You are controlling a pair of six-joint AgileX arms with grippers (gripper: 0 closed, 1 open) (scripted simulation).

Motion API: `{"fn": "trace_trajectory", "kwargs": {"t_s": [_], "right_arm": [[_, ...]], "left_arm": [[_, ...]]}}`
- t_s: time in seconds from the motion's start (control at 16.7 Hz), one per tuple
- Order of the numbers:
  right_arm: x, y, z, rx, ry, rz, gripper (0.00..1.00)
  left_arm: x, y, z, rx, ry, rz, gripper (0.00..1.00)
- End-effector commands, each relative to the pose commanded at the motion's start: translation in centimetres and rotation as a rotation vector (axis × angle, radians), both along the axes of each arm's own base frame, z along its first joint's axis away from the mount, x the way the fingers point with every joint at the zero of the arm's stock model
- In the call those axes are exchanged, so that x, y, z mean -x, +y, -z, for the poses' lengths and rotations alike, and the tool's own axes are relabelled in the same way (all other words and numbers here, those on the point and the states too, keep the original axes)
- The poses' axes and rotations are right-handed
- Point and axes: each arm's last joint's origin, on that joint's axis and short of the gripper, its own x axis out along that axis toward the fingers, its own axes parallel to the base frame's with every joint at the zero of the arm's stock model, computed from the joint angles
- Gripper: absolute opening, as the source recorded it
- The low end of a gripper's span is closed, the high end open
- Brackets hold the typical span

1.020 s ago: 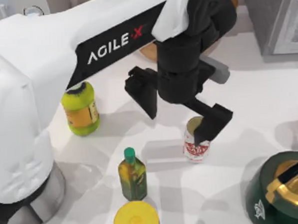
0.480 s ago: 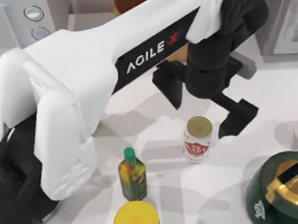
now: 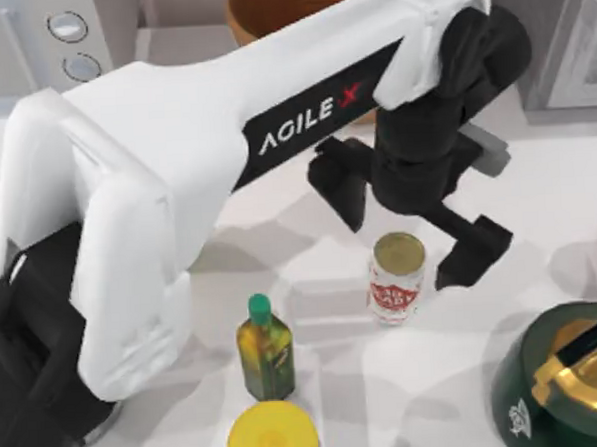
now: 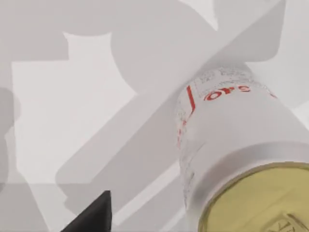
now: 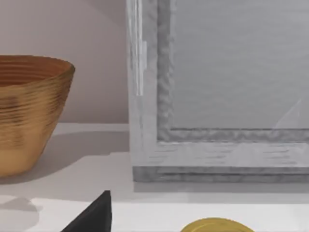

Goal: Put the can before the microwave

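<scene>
Top view: my left arm (image 3: 224, 147) reaches across the white desk (image 3: 538, 201), its tool (image 3: 399, 228) released, fingers spread either side above the can (image 3: 396, 278) without touching it. The microwave (image 3: 39, 42) sits at the far left corner, well apart. The can stands upright near mid-desk, right of a green-capped bottle (image 3: 264, 347).

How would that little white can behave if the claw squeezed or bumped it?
The can looks like rigid metal, so it probably won't crumple. It stands upright on a flat base but is taller than wide, so a sideways bump from the left gripper might tip it; then it would likely roll.
</scene>
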Motion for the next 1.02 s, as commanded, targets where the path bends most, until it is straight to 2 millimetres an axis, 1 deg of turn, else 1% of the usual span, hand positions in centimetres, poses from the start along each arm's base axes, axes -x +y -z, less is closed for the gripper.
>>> {"fn": "trace_trajectory", "kwargs": {"t_s": [0.18, 0.3, 0.54, 1.02], "right_arm": [[0.0, 0.0, 0.0, 0.000, 0.000, 0.000, 1.00], [0.0, 0.0, 0.0, 0.000, 0.000, 0.000, 1.00], [0.0, 0.0, 0.0, 0.000, 0.000, 0.000, 1.00], [0.0, 0.0, 0.0, 0.000, 0.000, 0.000, 1.00]], "left_arm": [[0.1, 0.0, 2.5, -0.001, 0.001, 0.000, 1.00], [0.1, 0.0, 3.6, 0.000, 0.000, 0.000, 1.00], [0.2, 0.0, 3.8, 0.000, 0.000, 0.000, 1.00], [0.2, 0.0, 3.8, 0.000, 0.000, 0.000, 0.40]]}}
